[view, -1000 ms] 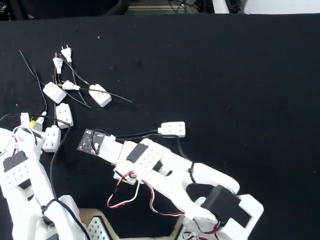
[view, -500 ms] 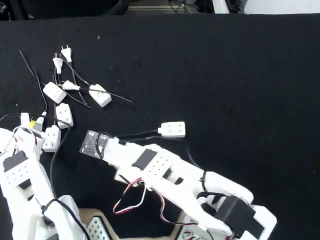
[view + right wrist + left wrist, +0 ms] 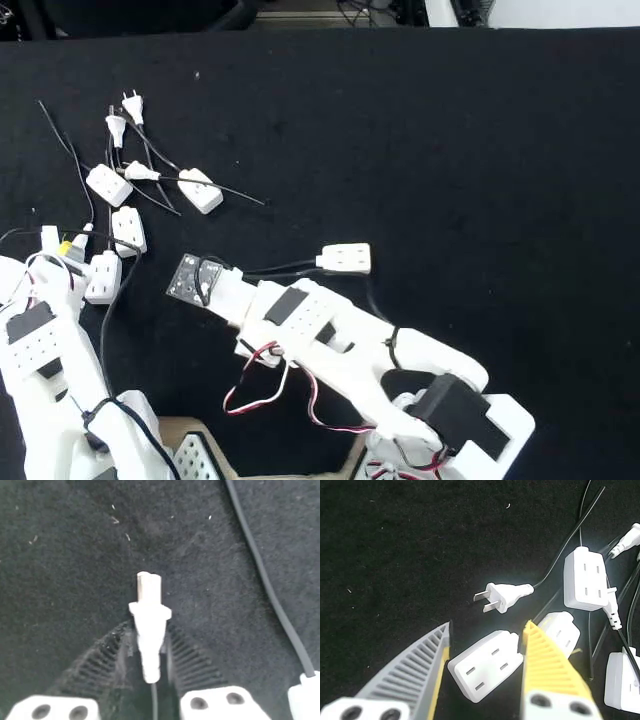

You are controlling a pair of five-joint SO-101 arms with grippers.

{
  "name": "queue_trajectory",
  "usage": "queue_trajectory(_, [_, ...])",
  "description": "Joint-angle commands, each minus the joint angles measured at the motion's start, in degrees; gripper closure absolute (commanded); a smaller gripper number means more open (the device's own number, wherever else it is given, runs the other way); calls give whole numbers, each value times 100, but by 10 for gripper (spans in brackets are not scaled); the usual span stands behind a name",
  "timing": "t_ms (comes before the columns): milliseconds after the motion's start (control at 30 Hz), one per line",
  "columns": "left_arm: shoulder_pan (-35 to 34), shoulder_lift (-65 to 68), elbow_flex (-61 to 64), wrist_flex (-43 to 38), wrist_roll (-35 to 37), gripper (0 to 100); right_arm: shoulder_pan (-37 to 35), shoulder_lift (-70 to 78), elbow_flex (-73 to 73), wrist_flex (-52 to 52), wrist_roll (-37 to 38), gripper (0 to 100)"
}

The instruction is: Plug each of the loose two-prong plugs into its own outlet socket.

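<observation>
My right gripper (image 3: pixel 149 630) is shut on a white two-prong plug (image 3: pixel 149 611), whose prongs point away from me over the black mat. In the high view this arm's wrist (image 3: pixel 195 280) sits left of centre. The plug's black cable runs back to a white socket block (image 3: pixel 345 259). My left gripper (image 3: pixel 487 630) is open, its grey and yellow fingers either side of a white socket block (image 3: pixel 485 667) lying on the mat. Just beyond it lies a loose plug (image 3: pixel 502 594). In the high view the left gripper (image 3: pixel 62 245) is at the left edge.
More white socket blocks (image 3: pixel 108 184) (image 3: pixel 200 190) (image 3: pixel 128 230) and loose plugs (image 3: pixel 117 127) (image 3: pixel 132 100) lie tangled in thin black cables at the left. A cable (image 3: pixel 265 570) crosses the mat beside the right gripper. The black table's right half is open.
The right arm swung out to the right and came partly back, and its wrist ended slightly farther up the table. The left arm kept still.
</observation>
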Motion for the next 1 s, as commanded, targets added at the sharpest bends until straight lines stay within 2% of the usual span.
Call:
queue_trajectory(0, [-48, -53, -31, -105, 18, 766, 0, -374, -233, 141, 0, 979])
queue_trajectory(300, [-48, -53, -31, -114, 18, 766, 0, -716, -31, 158, -193, 969])
queue_trajectory(500, [-48, -53, -31, -114, 18, 766, 0, -611, -31, 185, -193, 887])
queue_trajectory(967, [-48, -53, -31, -114, 18, 766, -360, -242, -224, 193, -185, 917])
